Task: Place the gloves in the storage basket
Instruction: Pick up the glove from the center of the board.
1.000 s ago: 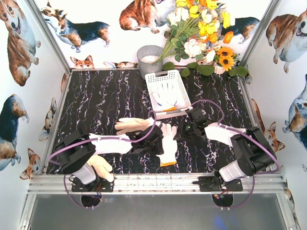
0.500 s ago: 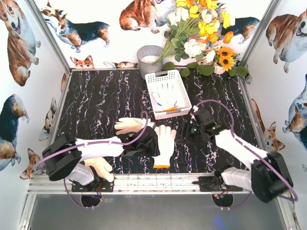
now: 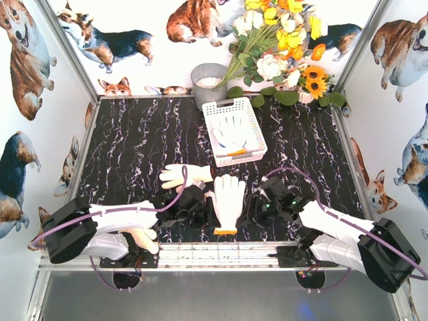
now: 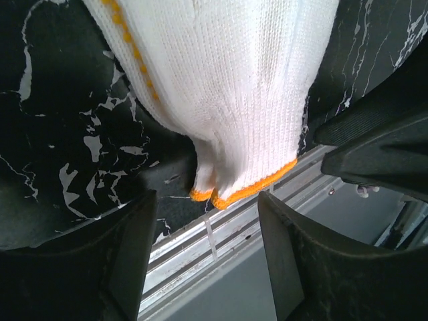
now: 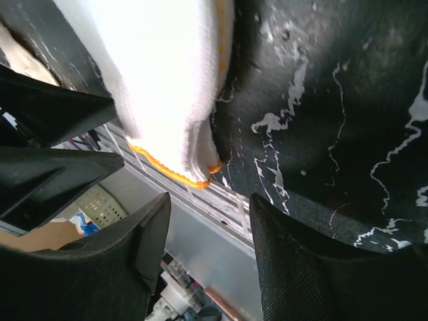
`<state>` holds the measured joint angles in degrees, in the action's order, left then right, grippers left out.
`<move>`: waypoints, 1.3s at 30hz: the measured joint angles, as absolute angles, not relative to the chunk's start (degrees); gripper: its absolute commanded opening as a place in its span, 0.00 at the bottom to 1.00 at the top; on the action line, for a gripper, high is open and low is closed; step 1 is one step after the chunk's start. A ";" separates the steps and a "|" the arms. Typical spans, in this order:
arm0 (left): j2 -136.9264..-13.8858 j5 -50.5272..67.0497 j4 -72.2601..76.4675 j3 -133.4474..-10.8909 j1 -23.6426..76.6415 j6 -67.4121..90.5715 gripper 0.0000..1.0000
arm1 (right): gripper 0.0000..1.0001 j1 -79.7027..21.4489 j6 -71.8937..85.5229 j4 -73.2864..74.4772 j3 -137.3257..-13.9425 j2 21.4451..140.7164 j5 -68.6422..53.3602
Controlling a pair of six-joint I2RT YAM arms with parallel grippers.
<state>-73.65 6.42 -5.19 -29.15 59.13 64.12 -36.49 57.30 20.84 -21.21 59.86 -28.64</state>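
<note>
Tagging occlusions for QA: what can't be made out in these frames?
1. Storage basket contents, top view: glove count too small to tell.
2. White glove fingers, both wrist views: cut off by the top edge.
3. Cream glove by the left base, top view: partly under the left arm.
4. Grey bucket contents, top view: too small.

left claw (image 4: 206, 200), right claw (image 5: 210, 200), both agape

Bright, even light fell from above in the top view, leaving only soft, short shadows on the glossy marbled desk (image 3: 134, 147). Both wrist views were dimmer. The white glove (image 5: 167, 73) was nearly washed out, and the dark end effector fingers (image 5: 144, 247) looked blurred up close.
</note>
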 measured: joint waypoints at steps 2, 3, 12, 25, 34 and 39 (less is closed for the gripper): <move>-73.65 7.16 -4.23 -28.49 59.13 65.17 0.56 | 0.50 -37.76 59.05 19.31 -20.03 60.34 -28.73; -73.65 7.46 -3.55 -28.29 59.13 65.71 0.55 | 0.49 -38.13 59.88 18.90 -19.68 60.55 -28.71; -75.77 9.96 5.10 -24.51 58.83 69.82 0.47 | 0.42 -38.74 62.02 13.30 -19.27 65.17 -28.69; -78.61 11.29 15.57 -21.04 58.52 72.84 0.40 | 0.32 -39.66 63.26 6.68 -18.94 71.75 -30.26; -80.99 11.81 20.95 -20.05 58.54 74.59 0.35 | 0.30 -39.70 64.29 4.78 -18.94 73.47 -30.65; -82.41 12.29 23.62 -19.90 58.52 75.24 0.34 | 0.30 -39.70 64.77 4.58 -18.92 73.49 -30.52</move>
